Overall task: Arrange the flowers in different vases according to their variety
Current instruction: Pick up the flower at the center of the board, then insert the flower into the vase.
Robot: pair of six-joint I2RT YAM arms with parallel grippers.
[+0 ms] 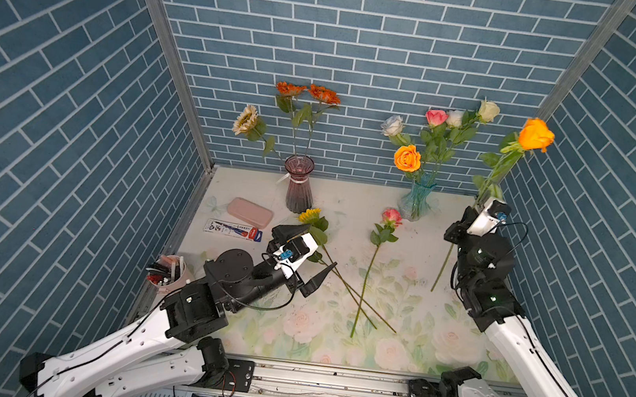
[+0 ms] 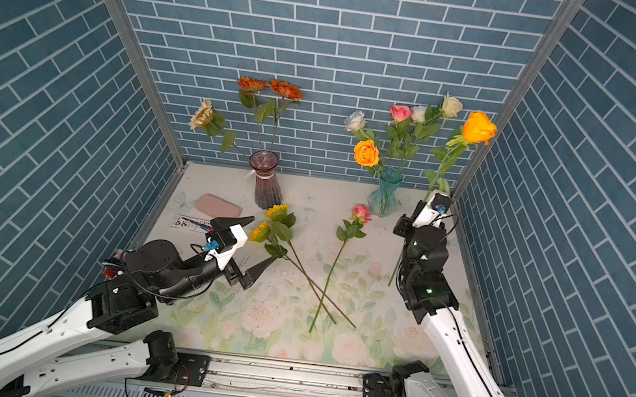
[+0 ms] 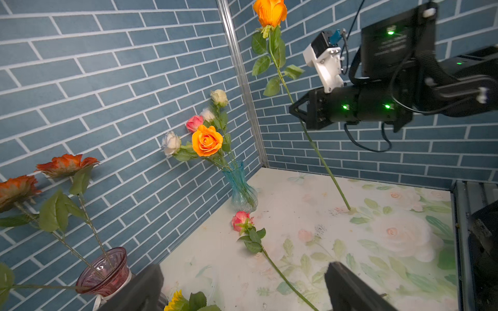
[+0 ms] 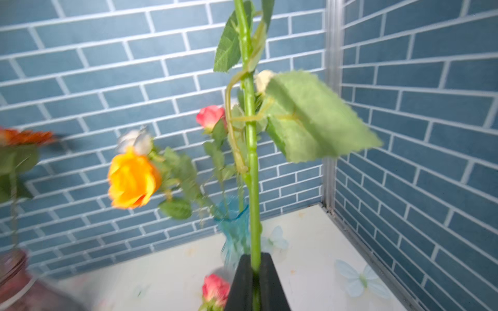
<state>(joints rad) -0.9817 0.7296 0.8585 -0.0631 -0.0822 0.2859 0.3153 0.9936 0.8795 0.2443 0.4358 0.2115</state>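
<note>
Roughly, the sorting is past its halfway mark. The plum-purple vase [image 1: 297, 189] at the back of the surface [image 1: 340, 206] holds three sunflower-like stems: two orange heads [image 1: 290, 89] and a cream one [image 1: 245, 119]. The aqua vase [image 1: 417, 201] stands well apart from it and holds only roses, among them an orange rose [image 1: 408, 158], a pink one and three whitish ones.

One more flower is in transit. The right end effector [image 4: 255, 265] is clamped on the stem of a second orange rose [image 1: 536, 135], held nearly upright near the back right corner, beside the aqua vase but not over its rim. Its lower stem end reaches down toward the surface (whether it touches, I cannot tell).

Three flowers lie loose on the surface: two yellow sunflowers [image 2: 277, 212] and a pink rose [image 1: 391, 217], their stems crossing. The left end effector [image 1: 320, 246] hangs with its jaws spread wide and empty, just beside the sunflower heads.

So what is left, as I judge it: the held rose into the aqua vase, the pink rose after it, and both yellow sunflowers into the purple vase.
</note>
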